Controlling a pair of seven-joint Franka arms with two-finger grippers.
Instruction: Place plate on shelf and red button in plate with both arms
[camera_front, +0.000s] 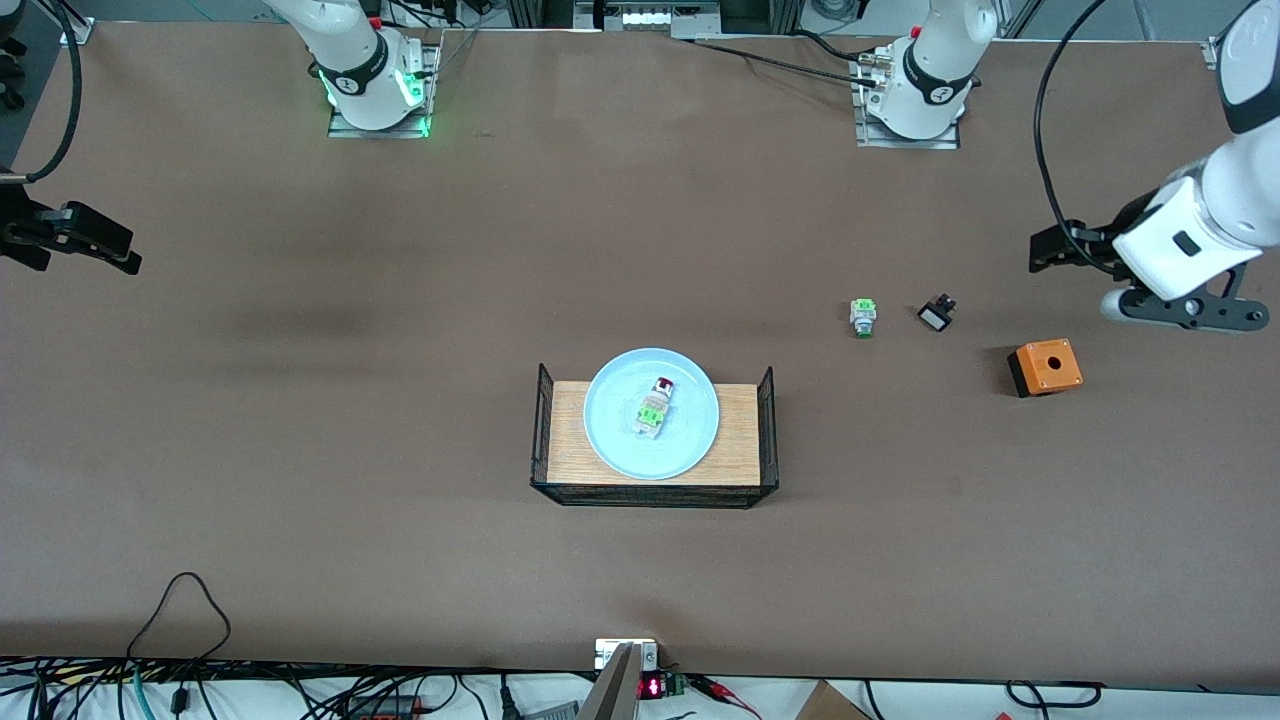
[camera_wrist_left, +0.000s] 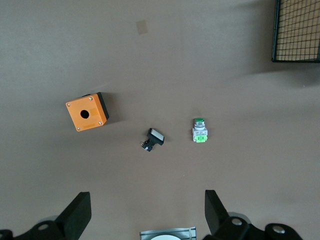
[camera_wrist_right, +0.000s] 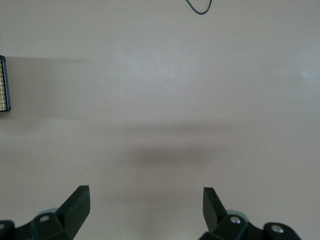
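Already the plate (camera_front: 651, 413) is sitting on the wooden floor of the wire-sided tray (camera_front: 655, 442) at the middle of the table, and the red button (camera_front: 655, 407) is lying inside the plate, its long axis running slantwise with the red cap pointing toward the robots' bases and the green band toward the front camera. Judging from this, the placing looks finished and no reach is being called for; the right arm is waiting and the left is still moving, both drawn out to opposite ends of the table. The left gripper (camera_front: 1060, 250) is hanging with fingers spread wide and holding nothing over the left arm's end, above the bare table beside the orange box (camera_front: 1045, 367), the black switch (camera_front: 936, 314) and the green-capped switch (camera_front: 862, 317), with the tray lying well apart toward the table's middle. The right gripper (camera_front: 70, 240) is likewise standing spread and empty over bare table at the right arm's end, only a corner of the tray showing in its wrist view. The left arm is clearly the nearer to the plate.
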